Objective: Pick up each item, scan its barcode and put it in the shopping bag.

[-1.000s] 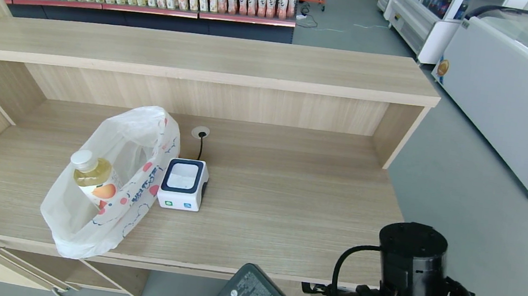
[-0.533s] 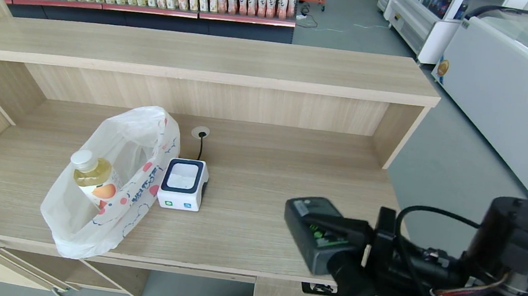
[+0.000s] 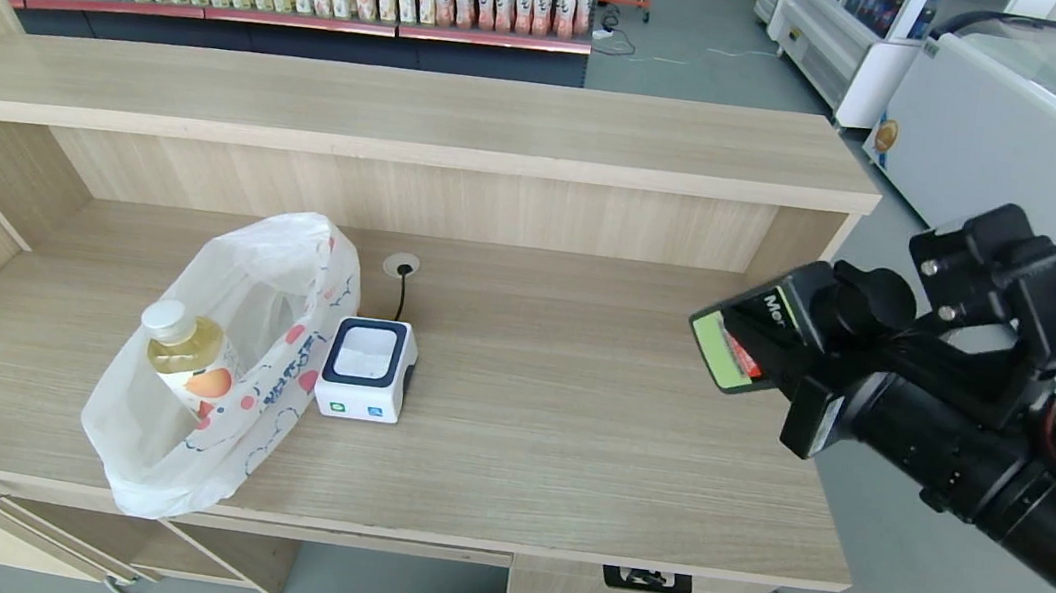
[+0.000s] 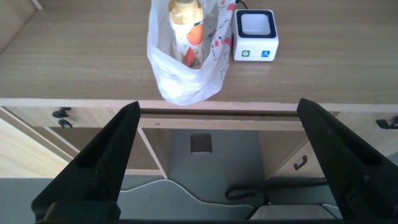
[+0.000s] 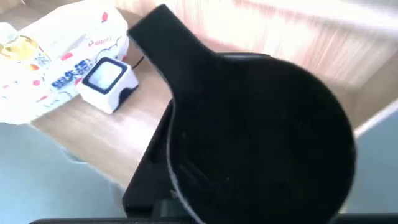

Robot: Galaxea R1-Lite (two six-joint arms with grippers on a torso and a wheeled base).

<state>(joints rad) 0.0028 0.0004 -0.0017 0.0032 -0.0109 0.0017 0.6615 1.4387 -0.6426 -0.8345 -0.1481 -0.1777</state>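
Holding a small dark box [image 3: 733, 347] up in the air, the right claw [image 3: 818, 357] is clamped on it from both sides, with the box's green end face sticking out ahead of the fingers and turned toward the middle of the counter [image 3: 570, 443] – likely so that the printed sides can be brought round to face the scanner [image 3: 365, 367]. The box hangs above the right end of the counter, well apart from the scanner, which sits in the middle with its window facing up, and farther still from the bag [image 3: 292, 247] just beside the scanner on its left. The bag stands with its mouth open and a bottle [image 3: 183, 355] already leaning inside it, so that item looks done and the box seems to be the one in hand, not yet scanned. The left claw [image 4: 219, 109] hangs low in front of the counter's near edge, its fingers spread wide apart and holding nothing – it appears parked out of the way
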